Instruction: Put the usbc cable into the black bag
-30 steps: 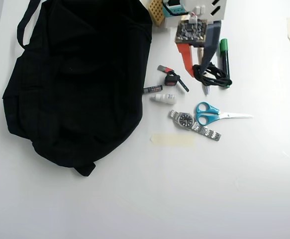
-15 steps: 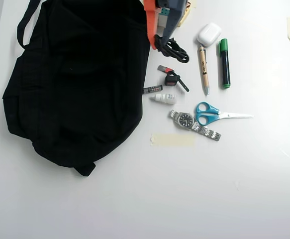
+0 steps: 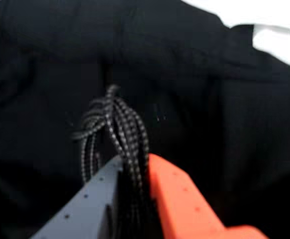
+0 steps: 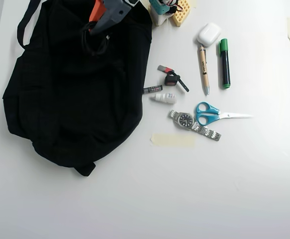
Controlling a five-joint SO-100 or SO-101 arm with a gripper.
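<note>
The black bag (image 4: pixel 75 94) lies on the white table at the left of the overhead view and fills the wrist view (image 3: pixel 224 114). My gripper (image 4: pixel 96 31) hangs over the bag's upper part. It is shut on the usbc cable (image 3: pixel 120 129), a black braided coil pinched between the grey finger and the orange finger. In the overhead view the coil (image 4: pixel 97 46) hangs as a loop just below the fingertips, against the bag's fabric. I cannot tell whether the coil touches the bag.
Right of the bag lie a key fob (image 4: pixel 172 77), a small white bottle (image 4: pixel 164 98), a watch (image 4: pixel 192 123), blue-handled scissors (image 4: pixel 214 114), a pen (image 4: pixel 203 69), a green-capped marker (image 4: pixel 225 62), a white earbud case (image 4: pixel 208 34) and a tape strip (image 4: pixel 172 140).
</note>
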